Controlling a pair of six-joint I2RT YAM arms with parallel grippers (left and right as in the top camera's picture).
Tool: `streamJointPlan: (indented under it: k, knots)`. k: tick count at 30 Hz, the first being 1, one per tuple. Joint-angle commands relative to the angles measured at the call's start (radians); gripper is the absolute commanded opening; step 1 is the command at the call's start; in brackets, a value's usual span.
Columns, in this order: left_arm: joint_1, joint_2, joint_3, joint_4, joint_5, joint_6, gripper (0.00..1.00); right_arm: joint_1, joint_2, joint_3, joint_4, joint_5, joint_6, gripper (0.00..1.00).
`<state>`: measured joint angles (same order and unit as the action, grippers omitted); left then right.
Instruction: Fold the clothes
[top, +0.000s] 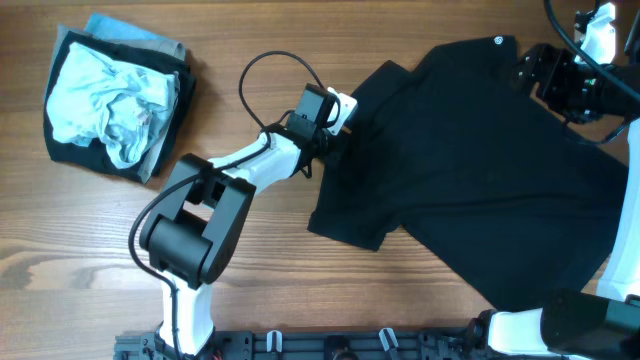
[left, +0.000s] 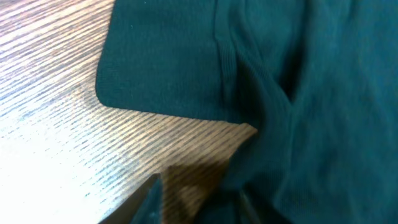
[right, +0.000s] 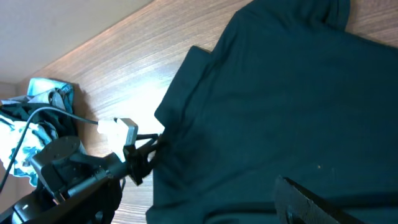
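1. Table (top: 80, 250): bare wood-grain top, carrying everything below.
2. Black T-shirt (top: 490, 170): spread roughly flat on the right half of the table, not yet folded. Its left edge is rumpled, with one sleeve (left: 161, 62) lying flat on the wood in the left wrist view.
3. Left gripper (top: 338, 128): at the shirt's left edge, fingertips down among the bunched cloth beside that sleeve. The dark cloth hides the jaws, which are partly open and closing, so I cannot tell whether they pinch fabric.
4. Right gripper (top: 555, 80): at the far right, above the shirt's far corner. Jaws spread wide, with nothing between them as far as its own camera shows.
5. Pile of clothes (top: 115, 95): far left corner, well apart from the shirt, pale blue over black and grey-blue.
6. Step in hand (judged): taking hold of the left side for a first fold.
7. Next move calls for (judged): a sure pinch on the left edge and a matching hold by the right gripper, then carrying that side across evenly without dragging the shirt.
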<state>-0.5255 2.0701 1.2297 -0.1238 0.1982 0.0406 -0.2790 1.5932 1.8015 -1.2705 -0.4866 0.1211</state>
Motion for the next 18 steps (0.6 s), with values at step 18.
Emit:
streamJointPlan:
  k: [18]
  knots:
    - [0.395,-0.080,-0.004,-0.501,-0.298,-0.266,0.04,0.003,0.067,-0.028,-0.003,0.140,-0.014,0.89]
